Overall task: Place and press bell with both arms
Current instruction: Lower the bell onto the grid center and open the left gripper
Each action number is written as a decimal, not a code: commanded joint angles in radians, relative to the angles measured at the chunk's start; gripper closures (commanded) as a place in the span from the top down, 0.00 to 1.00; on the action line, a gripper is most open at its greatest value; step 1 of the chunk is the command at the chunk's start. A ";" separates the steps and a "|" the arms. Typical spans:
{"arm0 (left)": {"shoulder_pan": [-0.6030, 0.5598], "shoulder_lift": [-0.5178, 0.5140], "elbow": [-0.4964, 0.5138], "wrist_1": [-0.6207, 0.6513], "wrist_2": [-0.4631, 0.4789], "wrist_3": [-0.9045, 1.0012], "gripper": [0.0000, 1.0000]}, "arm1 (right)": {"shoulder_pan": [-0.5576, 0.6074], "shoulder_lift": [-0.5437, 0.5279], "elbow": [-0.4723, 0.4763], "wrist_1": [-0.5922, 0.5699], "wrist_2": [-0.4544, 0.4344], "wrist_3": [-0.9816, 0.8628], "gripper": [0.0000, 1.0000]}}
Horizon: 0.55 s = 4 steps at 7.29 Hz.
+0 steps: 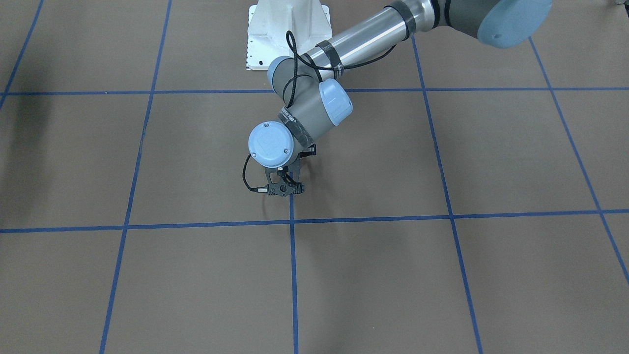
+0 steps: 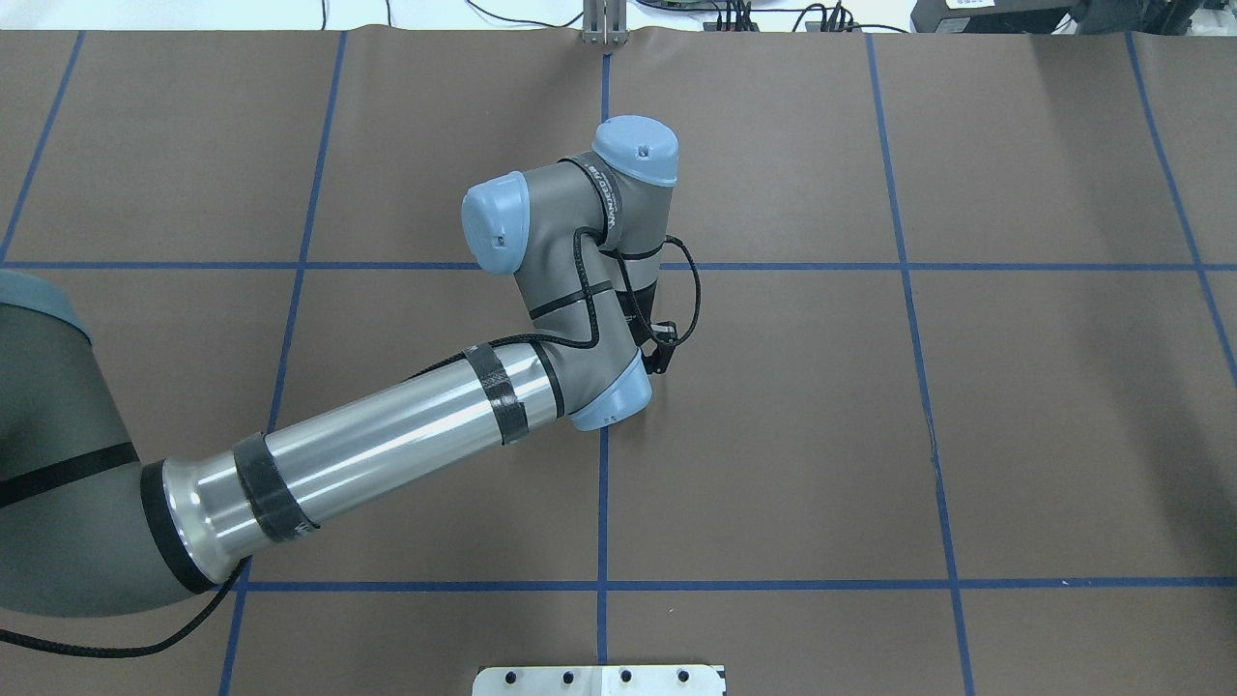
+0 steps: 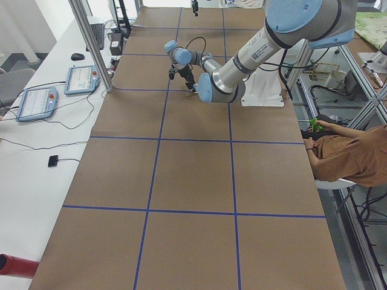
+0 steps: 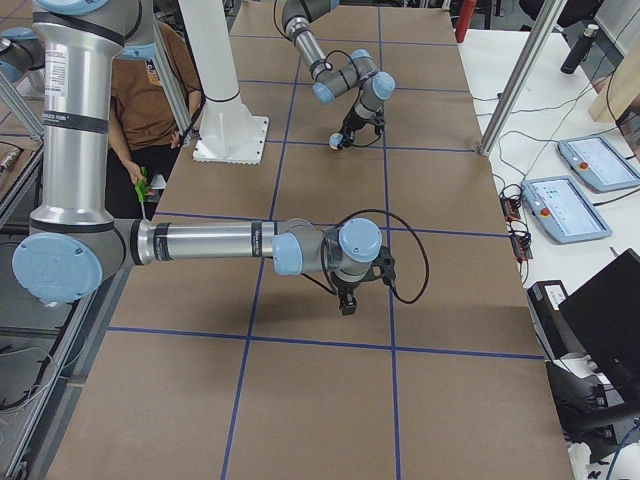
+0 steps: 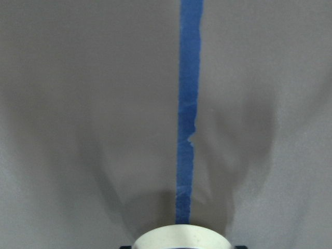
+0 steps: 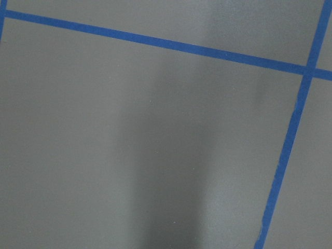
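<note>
The bell (image 5: 181, 237) shows as a cream round rim at the bottom edge of the left wrist view, with black finger parts on either side. In the exterior right view it is a small light-blue shape (image 4: 335, 143) at the far gripper's tip. My left gripper (image 1: 284, 190) points down at the blue tape line, opening around the bell, low over the brown table (image 1: 442, 275). The wrist hides it in the overhead view. My right gripper (image 4: 346, 303) shows only in the exterior left and right views, low over the table. I cannot tell whether it is open or shut.
The white mounting pedestal (image 1: 287, 29) stands at the table's robot side. A seated person (image 3: 351, 157) is beside the table. Teach pendants (image 3: 36, 103) and metal posts (image 3: 91, 42) stand on the white side bench. Blue tape lines cross the brown mat.
</note>
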 commanded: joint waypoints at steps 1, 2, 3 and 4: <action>0.003 0.001 -0.003 -0.002 0.000 -0.001 0.88 | 0.000 0.003 -0.004 0.002 0.000 0.000 1.00; 0.001 0.001 -0.004 -0.002 0.012 -0.001 0.98 | 0.000 0.003 -0.004 0.002 0.000 -0.002 1.00; -0.008 0.001 -0.020 0.003 0.029 -0.004 0.99 | 0.000 0.003 -0.003 0.003 0.000 0.000 1.00; -0.032 0.003 -0.064 0.007 0.031 -0.006 0.99 | -0.003 0.012 -0.001 0.024 0.000 0.000 1.00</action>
